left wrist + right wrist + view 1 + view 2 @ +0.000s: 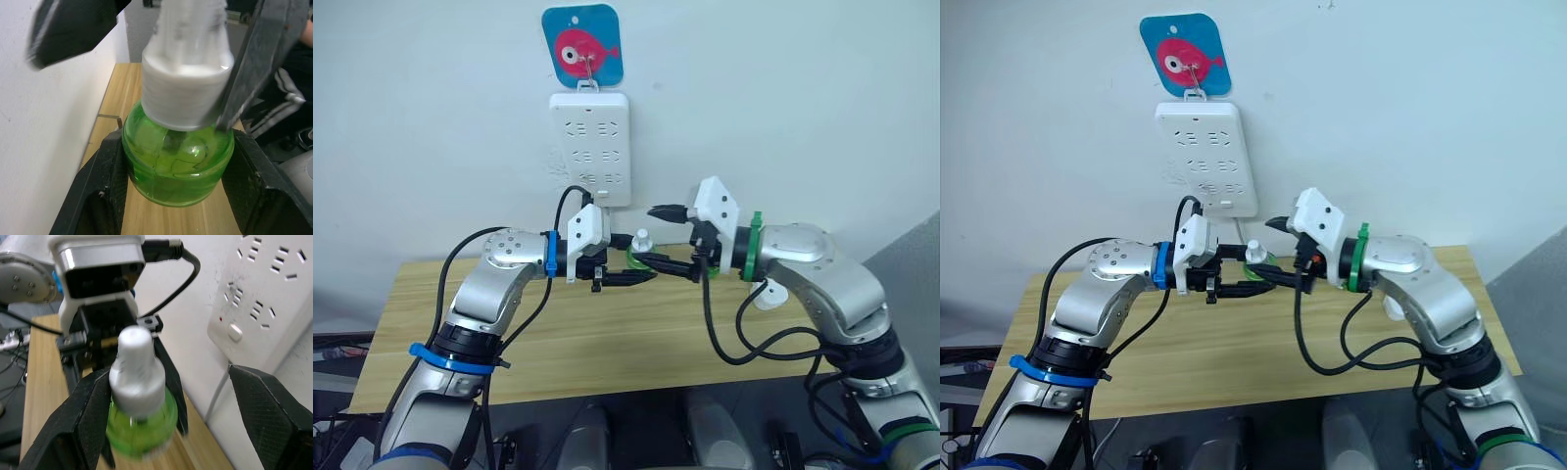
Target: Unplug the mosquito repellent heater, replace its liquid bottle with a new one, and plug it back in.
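The new one (178, 161), white-capped, sits mid-frame clamped by the left gripper (628, 274); the right gripper (166, 416) gapes around it.

We see a plain white wall (783, 98) filling the upper frame. A white power strip (590, 147) hangs at top centre from a blue tag with a pink fish (582, 44). Below runs a light wooden table (607, 343), with a grey side wall at right.
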Robot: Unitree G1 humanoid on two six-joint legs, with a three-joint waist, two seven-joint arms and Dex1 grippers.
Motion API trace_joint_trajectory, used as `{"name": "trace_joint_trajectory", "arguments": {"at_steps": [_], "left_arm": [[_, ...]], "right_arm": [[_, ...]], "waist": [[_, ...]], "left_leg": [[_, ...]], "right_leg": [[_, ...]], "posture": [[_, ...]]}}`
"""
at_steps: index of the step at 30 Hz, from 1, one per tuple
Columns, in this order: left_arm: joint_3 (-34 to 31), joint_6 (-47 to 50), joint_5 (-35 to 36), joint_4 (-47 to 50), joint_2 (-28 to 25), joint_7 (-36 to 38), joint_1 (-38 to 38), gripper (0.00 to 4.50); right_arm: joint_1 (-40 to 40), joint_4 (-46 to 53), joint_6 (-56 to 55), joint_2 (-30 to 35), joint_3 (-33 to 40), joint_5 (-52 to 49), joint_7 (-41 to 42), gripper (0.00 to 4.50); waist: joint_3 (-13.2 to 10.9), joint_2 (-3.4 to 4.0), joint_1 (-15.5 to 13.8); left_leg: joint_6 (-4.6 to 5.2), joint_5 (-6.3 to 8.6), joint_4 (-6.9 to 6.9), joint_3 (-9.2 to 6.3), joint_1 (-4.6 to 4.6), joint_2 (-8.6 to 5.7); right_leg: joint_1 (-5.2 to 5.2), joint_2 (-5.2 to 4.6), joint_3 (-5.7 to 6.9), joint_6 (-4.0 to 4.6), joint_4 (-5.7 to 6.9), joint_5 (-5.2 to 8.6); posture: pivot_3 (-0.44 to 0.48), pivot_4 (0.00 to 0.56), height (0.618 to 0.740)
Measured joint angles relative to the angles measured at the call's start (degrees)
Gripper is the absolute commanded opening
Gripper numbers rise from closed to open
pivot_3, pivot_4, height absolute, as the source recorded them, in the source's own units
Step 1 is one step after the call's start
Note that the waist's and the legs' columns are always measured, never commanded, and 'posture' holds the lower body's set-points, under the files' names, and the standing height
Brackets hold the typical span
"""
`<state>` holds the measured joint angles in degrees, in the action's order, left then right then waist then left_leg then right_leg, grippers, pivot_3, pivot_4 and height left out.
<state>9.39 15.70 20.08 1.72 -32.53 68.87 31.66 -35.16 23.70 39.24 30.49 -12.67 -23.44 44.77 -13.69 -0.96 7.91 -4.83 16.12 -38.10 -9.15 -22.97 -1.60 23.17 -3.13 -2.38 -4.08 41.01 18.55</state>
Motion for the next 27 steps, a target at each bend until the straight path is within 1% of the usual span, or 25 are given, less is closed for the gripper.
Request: {"name": "trace_joint_trajectory", "arguments": {"at_steps": [4, 8, 10, 13, 17, 20, 22, 25, 27], "left_arm": [[0.0, 0.0, 0.0, 0.0, -0.2, 0.5, -0.3, 2.30], [0.0, -0.1, 0.0, 0.0, -0.2, 0.5, -0.3, 2.30], [0.0, -0.1, 0.0, 0.0, -0.4, 0.5, -0.3, 2.30], [0.0, 0.0, 0.1, 0.1, -0.5, 0.5, -0.3, 2.30], [0.0, 0.0, 0.1, 0.1, -0.6, 0.6, -0.5, 2.30], [0.0, 0.1, 0.1, 0.1, -0.8, 0.6, -0.6, 2.30], [0.0, 0.1, 0.1, 0.1, -0.8, 0.6, -0.6, 2.30], [0.0, 0.1, 0.1, 0.1, -0.9, 0.6, -0.6, 2.30], [0.0, 0.1, 0.1, 0.2, -0.9, 0.6, -0.6, 2.30]], "right_arm": [[1.4, -0.4, 0.6, 5.7, 3.3, -0.7, 2.0, 3.84], [2.5, 0.8, 1.8, 9.0, 4.7, -3.2, 5.9, 3.84], [2.6, 2.0, 2.8, 9.4, 4.7, -5.2, 7.5, 3.84], [1.8, 3.9, 4.0, 5.7, 4.3, -7.2, 6.6, 3.84], [-0.1, 4.2, 4.6, -1.2, 2.0, -7.0, 1.9, 3.84], [-1.5, 3.4, 5.1, -3.8, 0.9, -6.9, 0.0, 3.84], [-1.9, 2.9, 5.1, -4.3, 0.4, -6.9, -0.3, 3.84], [-1.9, 2.1, 5.2, -4.5, 0.3, -7.1, -0.3, 3.24], [-1.9, 1.7, 5.2, -4.4, 0.3, -7.2, 0.2, 2.57]], "waist": [[0.0, 0.00, 0.0], [0.0, -0.01, 0.0], [0.0, -0.01, 0.0], [0.0, -0.02, 0.2], [0.0, -0.02, 0.2], [0.0, -0.02, 0.0], [0.0, -0.02, -0.1], [0.0, -0.02, 0.0], [0.0, -0.02, 0.0]], "left_leg": [[0.00, 0.00, 0.00, 0.03, -0.01, -0.02], [0.01, 0.01, 0.01, 0.04, -0.01, 0.01], [0.01, 0.01, 0.01, 0.04, -0.01, 0.02], [0.01, 0.01, 0.00, 0.05, 0.01, 0.07], [0.01, 0.00, -0.01, 0.02, 0.01, 0.06], [0.00, 0.00, -0.01, -0.01, 0.00, 0.05], [0.00, 0.00, -0.02, -0.03, 0.00, 0.06], [0.00, 0.00, -0.01, -0.02, 0.01, 0.04], [0.00, 0.00, 0.00, -0.02, 0.01, 0.03]], "right_leg": [[0.00, 0.00, -0.02, 0.00, 0.00, 0.00], [0.00, 0.02, -0.01, 0.00, 0.00, 0.00], [0.00, 0.02, -0.01, 0.00, 0.00, 0.00], [0.00, 0.05, -0.01, 0.00, 0.02, 0.00], [0.00, 0.04, -0.01, 0.00, 0.03, 0.00], [0.00, 0.01, -0.01, 0.00, 0.02, 0.00], [-0.01, -0.01, 0.00, 0.00, 0.01, 0.00], [-0.01, -0.01, 0.00, 0.00, 0.00, 0.00], [-0.01, 0.01, 0.01, 0.00, 0.01, 0.00]], "posture": [[-0.108, 0.183, 0.740], [-0.106, 0.183, 0.740], [-0.103, 0.183, 0.740], [-0.104, 0.184, 0.740], [-0.101, 0.183, 0.740], [-0.095, 0.182, 0.740], [-0.093, 0.182, 0.740], [-0.089, 0.181, 0.740], [-0.088, 0.180, 0.740]]}}
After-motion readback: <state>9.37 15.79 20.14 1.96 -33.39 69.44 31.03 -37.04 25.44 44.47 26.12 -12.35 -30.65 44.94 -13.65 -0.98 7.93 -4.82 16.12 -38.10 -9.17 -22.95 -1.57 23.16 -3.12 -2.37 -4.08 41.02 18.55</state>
